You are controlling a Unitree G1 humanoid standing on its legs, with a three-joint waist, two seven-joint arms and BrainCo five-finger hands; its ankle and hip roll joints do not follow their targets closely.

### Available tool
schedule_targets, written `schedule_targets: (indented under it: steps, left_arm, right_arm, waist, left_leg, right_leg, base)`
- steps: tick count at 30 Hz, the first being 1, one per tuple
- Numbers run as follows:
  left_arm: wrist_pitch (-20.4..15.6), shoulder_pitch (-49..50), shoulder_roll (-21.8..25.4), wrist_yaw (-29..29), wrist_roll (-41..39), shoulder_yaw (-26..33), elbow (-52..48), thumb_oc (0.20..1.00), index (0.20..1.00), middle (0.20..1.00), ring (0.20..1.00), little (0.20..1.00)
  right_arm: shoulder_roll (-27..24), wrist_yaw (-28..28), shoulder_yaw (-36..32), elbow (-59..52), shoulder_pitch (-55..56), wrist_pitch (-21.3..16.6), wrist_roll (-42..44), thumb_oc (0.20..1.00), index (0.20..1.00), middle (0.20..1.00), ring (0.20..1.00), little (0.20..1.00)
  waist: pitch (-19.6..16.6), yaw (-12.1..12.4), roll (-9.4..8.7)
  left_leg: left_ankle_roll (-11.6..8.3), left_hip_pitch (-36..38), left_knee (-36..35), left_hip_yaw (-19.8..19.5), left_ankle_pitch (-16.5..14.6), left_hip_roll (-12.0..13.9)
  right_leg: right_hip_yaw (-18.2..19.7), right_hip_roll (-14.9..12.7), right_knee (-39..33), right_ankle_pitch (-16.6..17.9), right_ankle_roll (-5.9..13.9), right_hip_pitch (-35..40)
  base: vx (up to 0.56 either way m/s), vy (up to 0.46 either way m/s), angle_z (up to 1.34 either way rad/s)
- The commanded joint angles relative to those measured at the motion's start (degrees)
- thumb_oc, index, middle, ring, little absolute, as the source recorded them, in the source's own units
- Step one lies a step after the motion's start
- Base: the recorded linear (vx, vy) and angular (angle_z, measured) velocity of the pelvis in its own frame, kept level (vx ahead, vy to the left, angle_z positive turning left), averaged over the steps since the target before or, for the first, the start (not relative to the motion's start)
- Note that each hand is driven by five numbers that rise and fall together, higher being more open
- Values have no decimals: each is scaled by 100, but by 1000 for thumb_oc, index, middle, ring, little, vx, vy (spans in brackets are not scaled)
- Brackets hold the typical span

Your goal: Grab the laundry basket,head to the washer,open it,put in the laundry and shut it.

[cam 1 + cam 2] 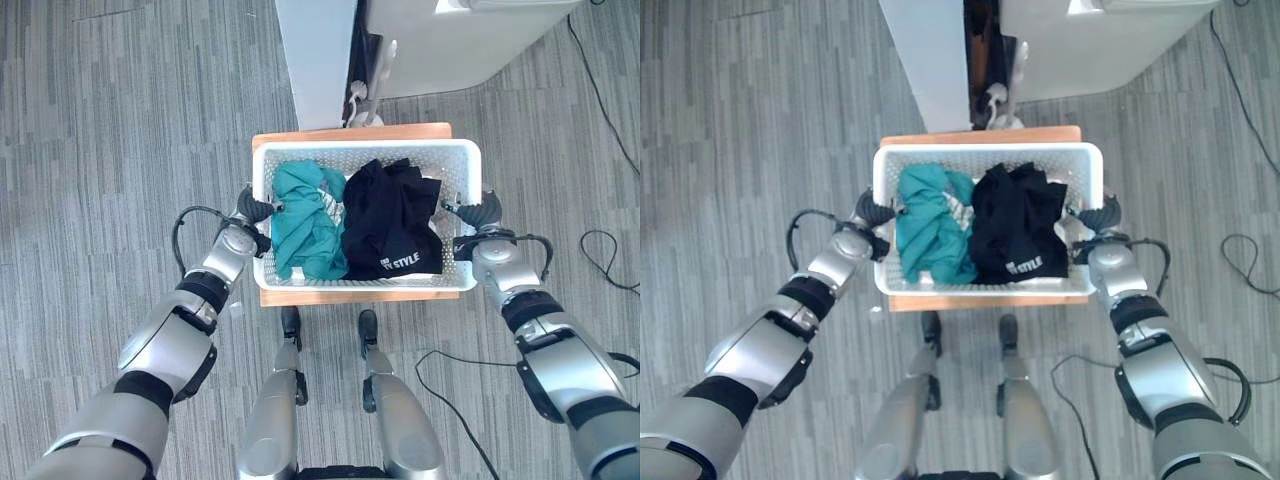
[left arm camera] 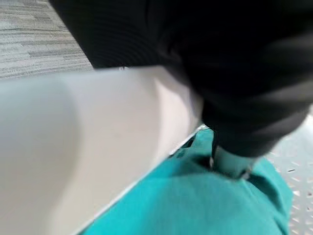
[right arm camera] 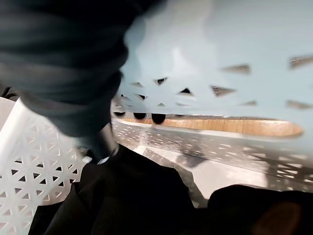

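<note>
White perforated laundry basket [image 1: 366, 150] upright on wooden stand [image 1: 350, 132]; teal garment [image 1: 306, 222] left, black garment [image 1: 391, 222] right inside.

A white laundry basket [image 1: 989, 152] sits on a wooden stand [image 1: 985, 300] on grey carpet [image 1: 730, 150]. Inside it, a teal garment [image 1: 932, 232] lies toward 9 o'clock and a black garment [image 1: 1018, 225] toward 3 o'clock, the two touching. The left hand [image 1: 870, 211] is at the basket's 9 o'clock rim and the right hand [image 1: 1095, 217] at its 3 o'clock rim, fingers partly visible. At 12 o'clock stands a white washer [image 1: 1090, 45].
</note>
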Motion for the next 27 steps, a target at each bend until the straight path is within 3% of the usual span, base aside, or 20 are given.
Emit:
schedule_targets:
  steps: [1,7,12,20,27]
  left_arm:
    - [-152,-250,-77,-103,774,-355,-408,200,200,200,200,200]
    - [-56,-59,707,-150,1887,-411,-1767,200,200,200,200,200]
    - [-43,185,1005,-136,2630,-360,-2126,200,200,200,200,200]
    - [-100,903,1407,-416,2966,-185,-2782,200,200,200,200,200]
    - [-97,1152,1226,-691,2944,-252,-2851,200,200,200,200,200]
  right_arm:
    - [285,375,227,-291,43,75,138,200,200,200,200,200]
    - [139,419,-91,-1186,555,15,23,200,200,200,200,200]
    - [36,444,-426,-2022,1127,-128,-65,200,200,200,200,200]
    - [-395,799,-1075,-3318,2163,-240,546,200,200,200,200,200]
    - [-854,1146,-1372,-4032,2788,-113,1049,200,200,200,200,200]
  waist:
    - [146,122,-47]
    - [106,189,-115]
    - [-7,191,-200]
    - [-393,190,-428]
    - [-824,161,-646]
  left_leg:
    - [-59,-153,451,-288,-584,19]
    - [6,-147,394,-362,-627,-43]
    - [42,-26,408,-375,-710,-31]
    - [59,413,520,-393,-953,37]
    - [11,974,468,-413,-1075,154]
  right_leg:
    - [-294,-614,508,-420,308,-401]
    - [-269,-640,504,-415,380,-420]
    - [-260,-650,516,-463,398,-296]
    - [-203,-596,601,-609,411,111]
    - [-213,-489,651,-817,366,600]
  base:
    - [0,0,0]
    - [-3,2,1]
    - [0,0,0]
    - [37,-32,0]
    - [93,-81,-1]
